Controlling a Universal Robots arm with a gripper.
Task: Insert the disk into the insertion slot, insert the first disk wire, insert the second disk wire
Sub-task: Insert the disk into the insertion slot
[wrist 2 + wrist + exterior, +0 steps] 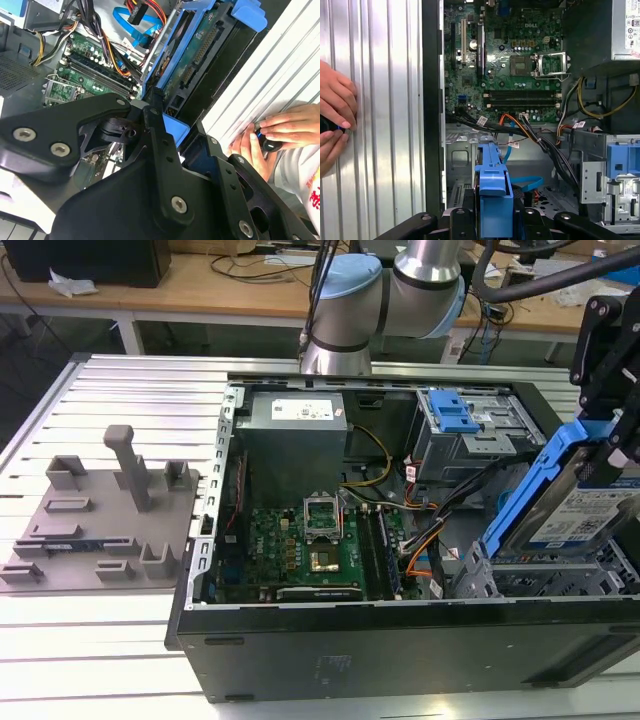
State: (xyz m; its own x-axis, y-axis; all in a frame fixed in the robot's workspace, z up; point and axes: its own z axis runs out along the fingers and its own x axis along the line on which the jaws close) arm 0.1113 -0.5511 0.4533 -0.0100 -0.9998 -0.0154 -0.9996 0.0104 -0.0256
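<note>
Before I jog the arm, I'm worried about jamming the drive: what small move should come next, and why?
Probably level the disk a little before lowering it. The tool holds it steeply tilted, with its lower end near the insertion slot and its upper end raised well above it, so pushing straight down now might wedge it.

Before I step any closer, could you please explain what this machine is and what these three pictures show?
It is one robot arm working over an open computer case on a ribbed metal table. The exterior view looks from off the arm; both wrist views come from cameras riding near its wrist. Its end effector grips the disk by its blue carrier, tilted over the insertion slot, not yet seated. A grey fixture plate lies beside the case. A person's hands are on the table.
</note>
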